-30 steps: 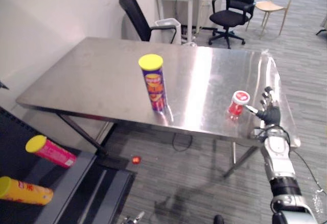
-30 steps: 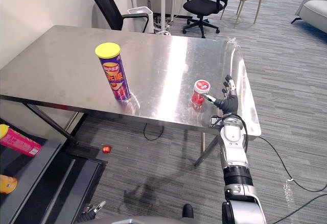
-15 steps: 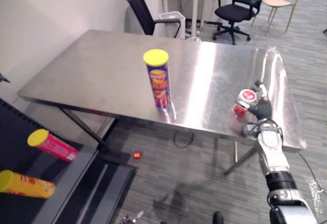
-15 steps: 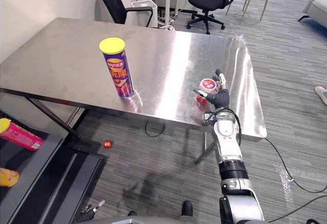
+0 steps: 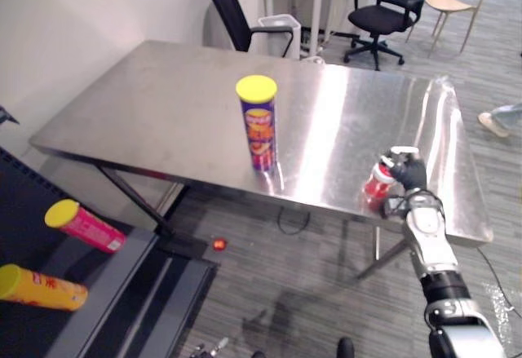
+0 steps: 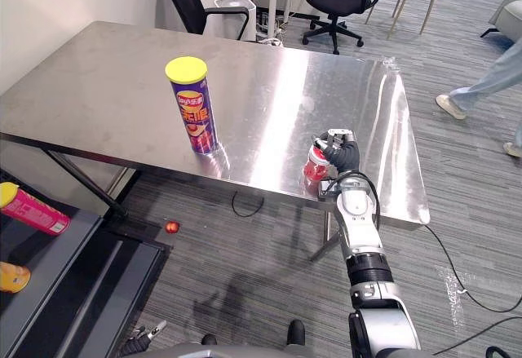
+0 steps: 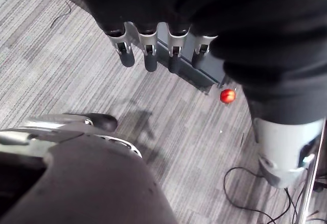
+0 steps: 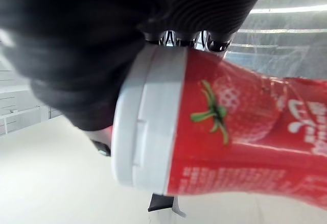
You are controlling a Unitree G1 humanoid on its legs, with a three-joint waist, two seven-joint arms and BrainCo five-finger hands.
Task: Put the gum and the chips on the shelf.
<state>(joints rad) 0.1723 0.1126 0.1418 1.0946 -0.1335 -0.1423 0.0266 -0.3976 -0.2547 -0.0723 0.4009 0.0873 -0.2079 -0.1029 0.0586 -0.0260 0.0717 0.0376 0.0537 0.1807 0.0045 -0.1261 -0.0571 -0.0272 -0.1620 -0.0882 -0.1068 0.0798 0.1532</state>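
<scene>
Right hand (image 5: 408,172) at near edge of table (image 5: 163,105), fingers curled round lid end of gum (image 5: 376,187), gripping it. Gum lies on hand's left side, long axis leaning, lid toward palm; whether base touches tabletop, cannot tell. Gum: small red bottle, white lid (image 8: 145,122), strawberry print. Chips (image 5: 260,125): tall purple can, yellow lid, upright mid-table, well apart to left. Left hand (image 7: 148,55) over floor, fingers straight, empty. Shelf (image 5: 114,293) low at robot's left; carry across likely next.

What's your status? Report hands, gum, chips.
Right hand shut on gum jar, front edge of table. Left hand open, over floor. Chips can upright mid-table. Red ball on floor.
</scene>
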